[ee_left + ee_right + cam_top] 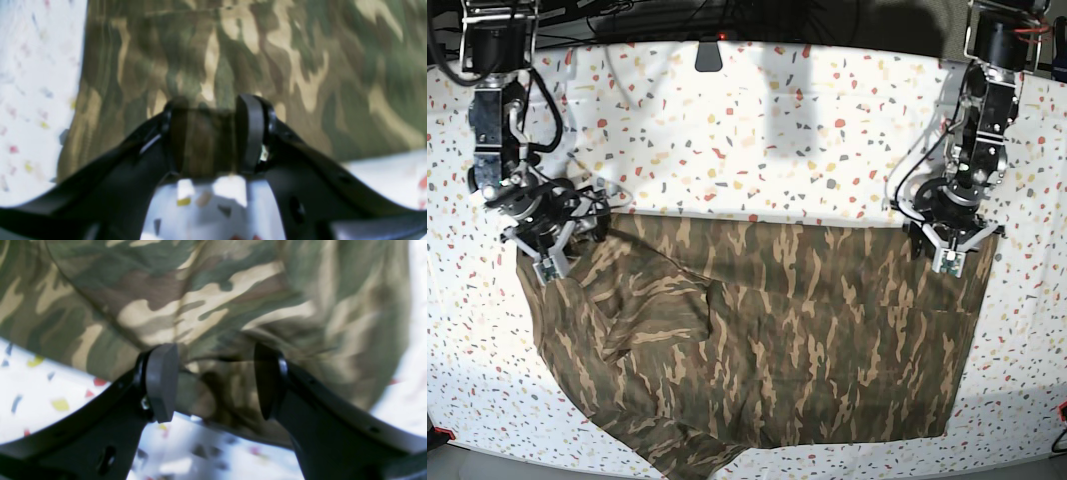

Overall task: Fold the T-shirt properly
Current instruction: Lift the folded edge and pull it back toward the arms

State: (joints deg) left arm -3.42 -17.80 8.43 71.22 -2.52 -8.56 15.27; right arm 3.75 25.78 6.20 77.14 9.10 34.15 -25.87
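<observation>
- Straddling the T-shirt [233, 60] edge in the left wrist view, the left end effector [213, 133] has its jaws apart, not clamped.
- Right wrist view: the right end effector [213, 383] gapes over a bunched hem.
- Base view: shirt spread on the surface [757, 120], crumpled lower-left; folding barely begun.

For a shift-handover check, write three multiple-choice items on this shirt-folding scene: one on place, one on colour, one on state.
1. Where are both grippers?
A. at the shirt's far edge corners
B. at its near hem
C. off the table

2. What print has the T-shirt?
A. plain blue
B. green, brown and tan camouflage
C. red stripes

3. How is the cloth on the right arm's side?
A. rolled into a ball
B. hanging in the air
C. rumpled, with folds

Answers:
1 A: the left gripper and right gripper sit at the far corners.
2 B: the streaks show in every view.
3 C: creases run under the right gripper on the table.
</observation>
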